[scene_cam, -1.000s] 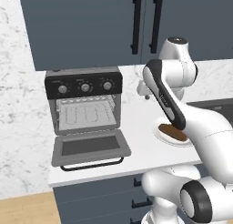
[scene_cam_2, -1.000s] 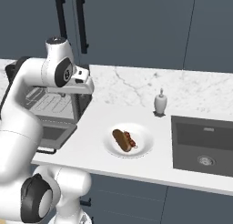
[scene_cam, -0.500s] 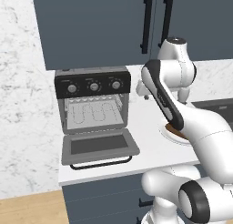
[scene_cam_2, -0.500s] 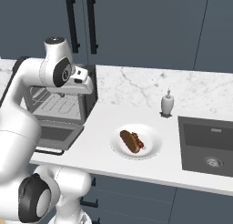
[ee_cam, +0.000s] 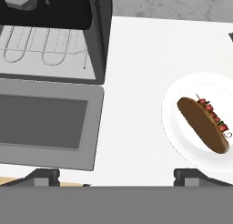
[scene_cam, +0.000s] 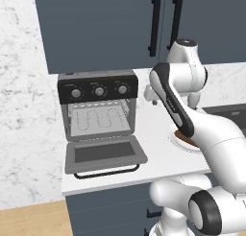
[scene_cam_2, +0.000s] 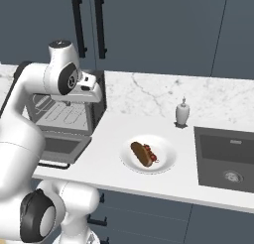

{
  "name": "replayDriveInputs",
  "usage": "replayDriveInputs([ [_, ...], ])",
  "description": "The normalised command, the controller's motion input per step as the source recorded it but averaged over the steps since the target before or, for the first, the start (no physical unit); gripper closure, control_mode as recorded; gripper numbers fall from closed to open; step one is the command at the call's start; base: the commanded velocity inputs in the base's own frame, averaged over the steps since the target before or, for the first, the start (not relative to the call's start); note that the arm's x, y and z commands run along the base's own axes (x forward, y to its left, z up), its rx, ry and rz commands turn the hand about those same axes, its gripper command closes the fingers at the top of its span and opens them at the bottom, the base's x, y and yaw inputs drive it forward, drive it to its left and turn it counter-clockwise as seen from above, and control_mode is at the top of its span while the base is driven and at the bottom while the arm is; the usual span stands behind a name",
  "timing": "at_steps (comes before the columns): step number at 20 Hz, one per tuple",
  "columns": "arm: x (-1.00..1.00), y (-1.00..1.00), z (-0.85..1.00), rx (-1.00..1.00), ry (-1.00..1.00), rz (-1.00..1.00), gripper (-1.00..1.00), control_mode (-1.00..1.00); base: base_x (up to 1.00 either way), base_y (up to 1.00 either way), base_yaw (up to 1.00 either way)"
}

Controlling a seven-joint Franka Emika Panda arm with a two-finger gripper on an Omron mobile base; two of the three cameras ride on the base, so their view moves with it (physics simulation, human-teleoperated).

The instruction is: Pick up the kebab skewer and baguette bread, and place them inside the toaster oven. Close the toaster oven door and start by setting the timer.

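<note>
— Where's the food? 
— Brown oblong baguette bread (ee_cam: 202, 124) and red-chunked kebab skewer (ee_cam: 213, 113) touch on the white plate (ee_cam: 178, 136); your end effector (ee_cam: 116, 174) hangs wide open, empty.

— The risk? 
— You snag both together.

Skewer (scene_cam_2: 152, 153) beside baguette (scene_cam_2: 140, 154) on plate (scene_cam_2: 166, 163)

No text, brand, number or sign can be read on anything here. The black panel of the toaster oven (scene_cam: 98, 89) carries three round silver knobs, but any marks around them are too small and blurred to make out. The cabinet doors (scene_cam_2: 149, 25) at twelve o'clock above the counter are plain dark blue.
</note>
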Motion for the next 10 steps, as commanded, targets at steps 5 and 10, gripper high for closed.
replayDriveInputs([
  [5,0.0,0.0,0.0,0.0,0.0,0.0,-1.0,-1.0,0.0,0.0,0.0],
  [10,0.0,0.0,0.0,0.0,0.0,0.0,-1.0,-1.0,0.0,0.0,0.0],
])
